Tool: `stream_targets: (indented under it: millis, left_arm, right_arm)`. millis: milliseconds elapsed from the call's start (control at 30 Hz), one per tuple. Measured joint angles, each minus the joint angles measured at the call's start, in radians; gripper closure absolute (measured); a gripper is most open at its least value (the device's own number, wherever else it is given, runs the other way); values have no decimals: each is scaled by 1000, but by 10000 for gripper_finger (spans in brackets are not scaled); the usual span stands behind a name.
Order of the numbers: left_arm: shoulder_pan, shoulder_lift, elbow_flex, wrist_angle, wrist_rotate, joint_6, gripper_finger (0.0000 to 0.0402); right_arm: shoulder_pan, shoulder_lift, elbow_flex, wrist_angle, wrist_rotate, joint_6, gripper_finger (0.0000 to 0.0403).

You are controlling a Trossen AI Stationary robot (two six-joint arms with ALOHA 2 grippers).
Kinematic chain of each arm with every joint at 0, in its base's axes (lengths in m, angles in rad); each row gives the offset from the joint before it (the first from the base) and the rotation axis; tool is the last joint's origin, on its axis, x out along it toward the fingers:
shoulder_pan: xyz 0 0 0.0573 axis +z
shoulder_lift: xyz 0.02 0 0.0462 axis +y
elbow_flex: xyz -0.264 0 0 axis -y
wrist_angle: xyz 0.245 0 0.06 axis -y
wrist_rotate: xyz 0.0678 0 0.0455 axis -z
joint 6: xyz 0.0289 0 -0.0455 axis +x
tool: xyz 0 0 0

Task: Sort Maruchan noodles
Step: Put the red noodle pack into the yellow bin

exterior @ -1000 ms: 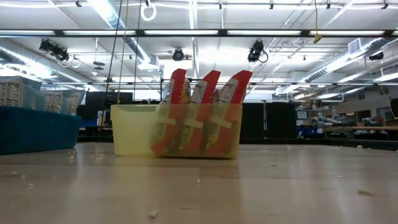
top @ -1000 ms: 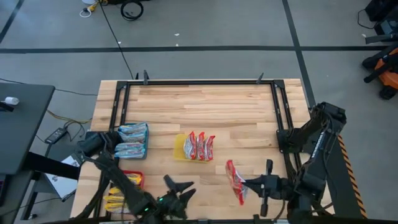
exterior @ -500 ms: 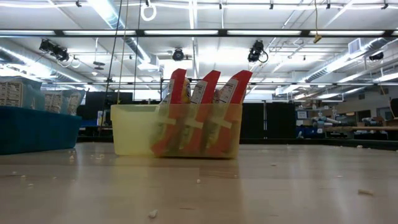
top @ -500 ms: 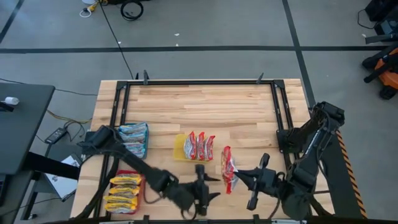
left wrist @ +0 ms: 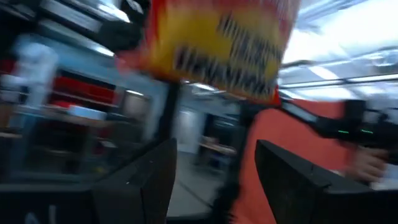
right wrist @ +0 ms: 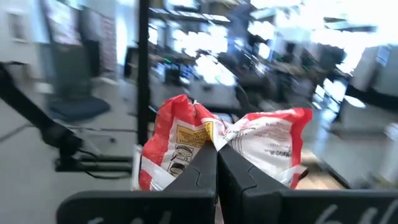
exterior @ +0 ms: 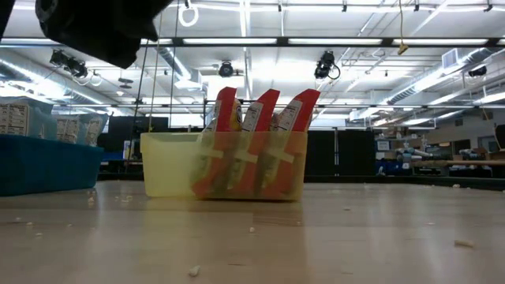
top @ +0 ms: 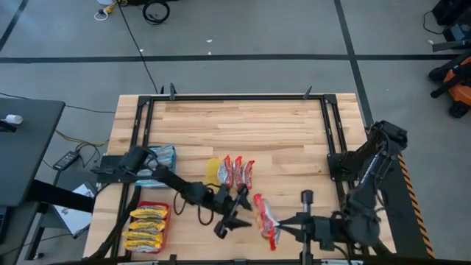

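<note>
A red-and-white Maruchan noodle packet (top: 265, 218) hangs above the table near its front edge, with my right gripper (top: 281, 224) shut on it. My left gripper (top: 235, 213) stands open just left of that packet, which shows past its two spread fingers (left wrist: 219, 37). Three more red packets (top: 237, 173) stand on edge in the yellow tray (top: 212, 174). Pale blue packets (top: 158, 156) lie in the blue tray. Yellow-orange packets (top: 146, 228) lie in the red tray. My right gripper pinches the packet between its two shut fingers, where the film bunches together (right wrist: 215, 138), about midway along it. The fingers come level from the table's right side. The packet is lifted clear of the table, and its two halves flare out on either side of the fingertips.
The yellow tray (exterior: 170, 166) with its standing red packets (exterior: 260, 134) sits mid-table, just beyond both grippers. A dark arm part (exterior: 102, 28) hangs at the low view's upper left. Bare wood lies across the table's far half and right side (top: 294, 132).
My left gripper has swung from the table's near edge toward the right and a little farther in, up to the held packet, turning over as it went and uncovering the red tray. My right gripper has carried the red packet toward the table's left.
</note>
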Motion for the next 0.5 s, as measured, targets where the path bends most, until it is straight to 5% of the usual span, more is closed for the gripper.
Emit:
stream_targets:
  millis: [233,500]
  left_arm:
    - [4,45,154,4,249,-2,168]
    - [11,46,280,3,291,44,144]
  right_arm:
    - [-87,18,0,165,-329,-153,399]
    - [-108,18,0,236,-423,-244,399]
